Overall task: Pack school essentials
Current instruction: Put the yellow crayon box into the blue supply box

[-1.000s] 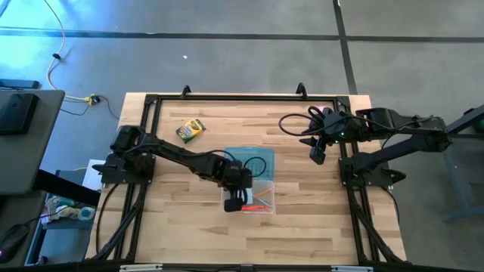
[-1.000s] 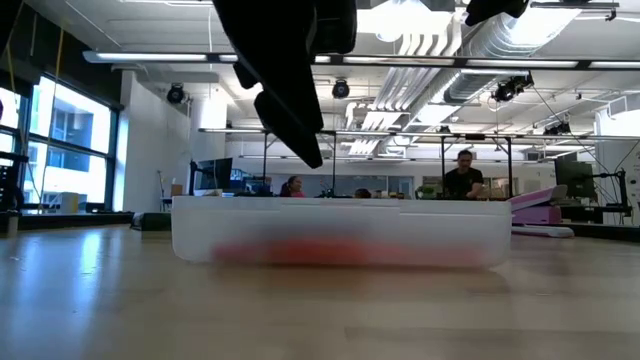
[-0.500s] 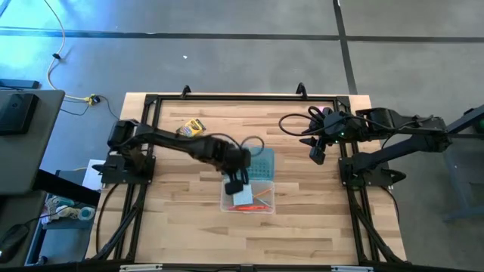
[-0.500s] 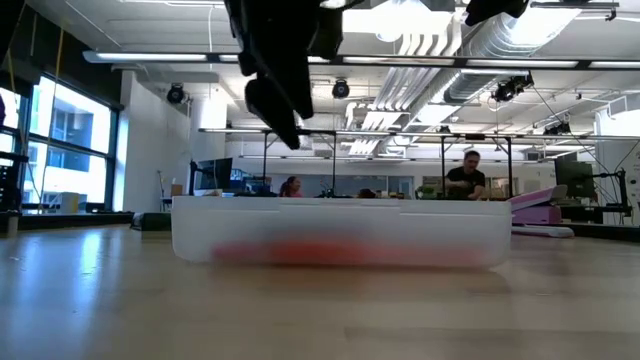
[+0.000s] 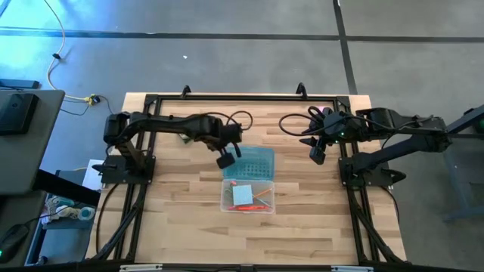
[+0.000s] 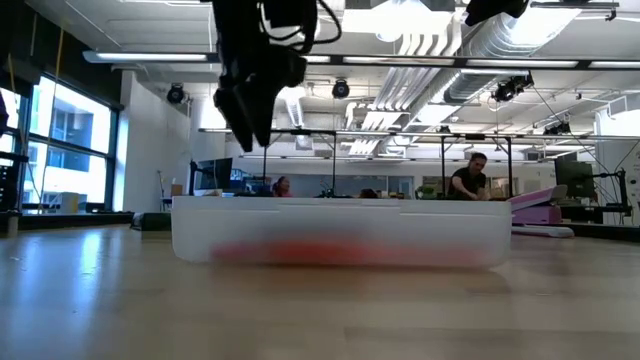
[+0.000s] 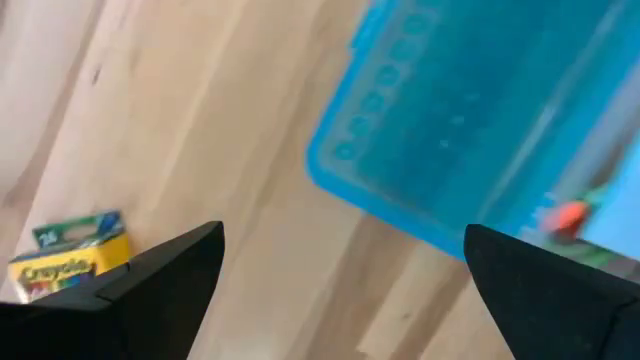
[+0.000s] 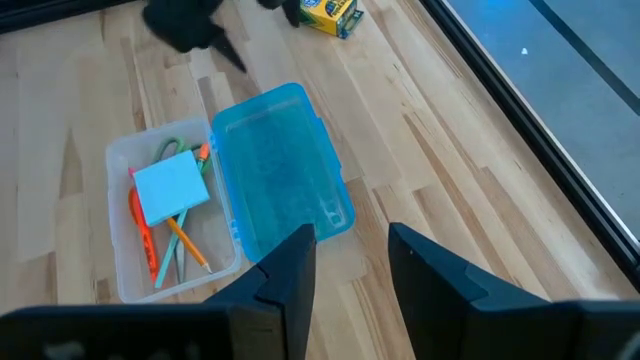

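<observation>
1. The left gripper point(image 5: 225, 156) has lifted away from the case point(image 5: 227, 202) toward the crayon box point(image 8: 327, 12), fingers spread wide and empty. The note pad point(image 8: 170, 190) it left now lies in the case on the pens.
2. Judging by that, the crayons come next.
3. The right gripper point(image 8: 345, 262) waits at the table's far right, fingers partly apart, holding nothing.
4. Count: one case, one open lid point(image 8: 275, 165), one pad, one crayon box.
</observation>
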You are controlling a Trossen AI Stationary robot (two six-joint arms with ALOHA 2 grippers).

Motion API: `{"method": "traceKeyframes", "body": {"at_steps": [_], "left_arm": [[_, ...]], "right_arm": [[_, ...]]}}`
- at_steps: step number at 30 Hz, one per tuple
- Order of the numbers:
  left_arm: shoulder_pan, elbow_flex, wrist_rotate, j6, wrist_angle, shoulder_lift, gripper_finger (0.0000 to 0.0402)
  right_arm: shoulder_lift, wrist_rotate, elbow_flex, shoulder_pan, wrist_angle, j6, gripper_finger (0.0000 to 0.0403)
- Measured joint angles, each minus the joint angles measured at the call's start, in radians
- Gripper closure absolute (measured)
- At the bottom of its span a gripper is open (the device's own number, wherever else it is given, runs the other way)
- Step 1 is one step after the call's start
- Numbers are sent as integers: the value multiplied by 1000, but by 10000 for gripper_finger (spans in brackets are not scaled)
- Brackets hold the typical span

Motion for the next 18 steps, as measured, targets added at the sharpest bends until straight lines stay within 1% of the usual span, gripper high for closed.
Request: {"method": "traceKeyframes", "body": {"at_steps": [2, 4, 7, 10, 13, 18], "left_arm": [[30, -38, 10, 5, 6, -17, 2], [61, -101, 16, 7, 32, -57, 2], [109, -215, 21, 1, 93, -142, 2], [165, -294, 8, 1, 136, -217, 2], [237, -330, -4, 44, 141, -259, 2], [368, -361, -9, 150, 120, -268, 2]], "right_arm": [[0, 0, 0, 0, 0, 0, 286], [0, 0, 0, 0, 0, 0, 286], [0, 0, 0, 0, 0, 0, 286], [0, 0, 0, 0, 0, 0, 286], [0, 0, 0, 0, 0, 0, 286], [0, 0, 0, 0, 0, 0, 286]]}}
